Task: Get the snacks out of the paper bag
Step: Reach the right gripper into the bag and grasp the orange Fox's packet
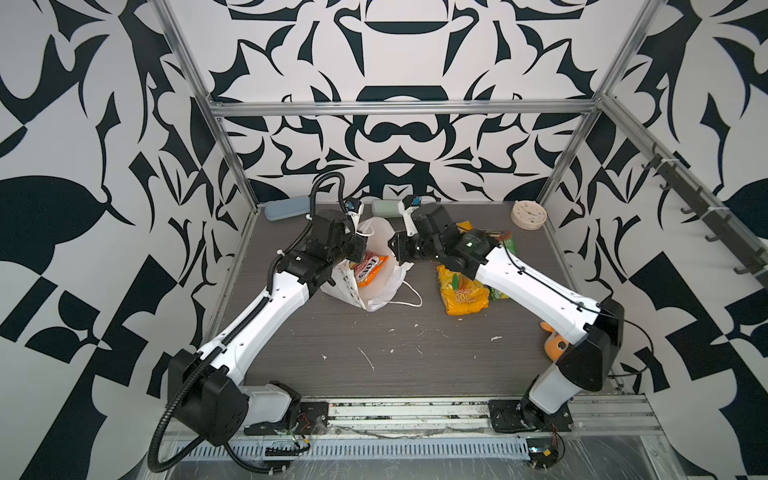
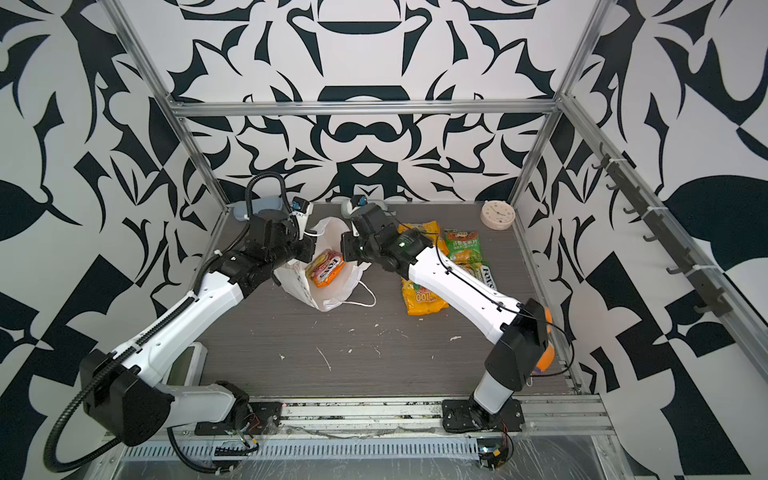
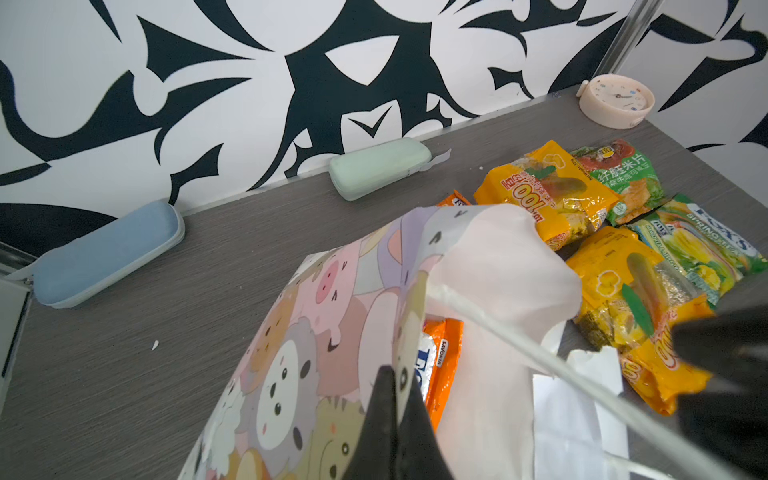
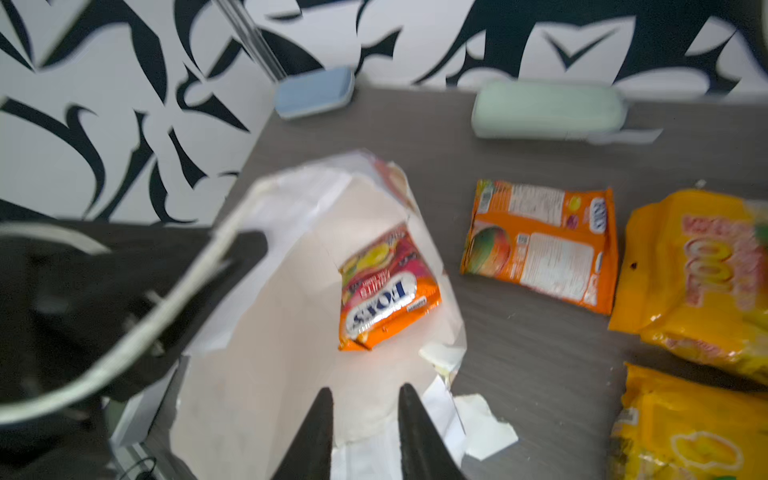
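The paper bag (image 1: 376,293) (image 2: 332,293) stands upright at the table's middle left, its mouth facing up. My left gripper (image 3: 395,376) (image 1: 354,248) is shut on the bag's printed rim (image 3: 291,332), holding the mouth up. One small orange snack packet (image 4: 388,291) (image 1: 371,270) (image 2: 326,268) lies inside the bag. My right gripper (image 4: 365,395) (image 1: 397,251) hovers open at the bag's mouth, with nothing between its fingers. Outside lie an orange packet (image 4: 540,249), two yellow-orange packets (image 3: 540,191) (image 3: 623,291) and two green packets (image 3: 623,174) (image 3: 702,245).
A cream clock (image 1: 528,214) stands at the back right corner. A blue case (image 1: 286,209) and a green case (image 3: 380,166) lie along the back wall. An orange plush toy (image 1: 555,343) sits by the right arm's elbow. Torn paper scraps (image 4: 482,428) lie beside the bag.
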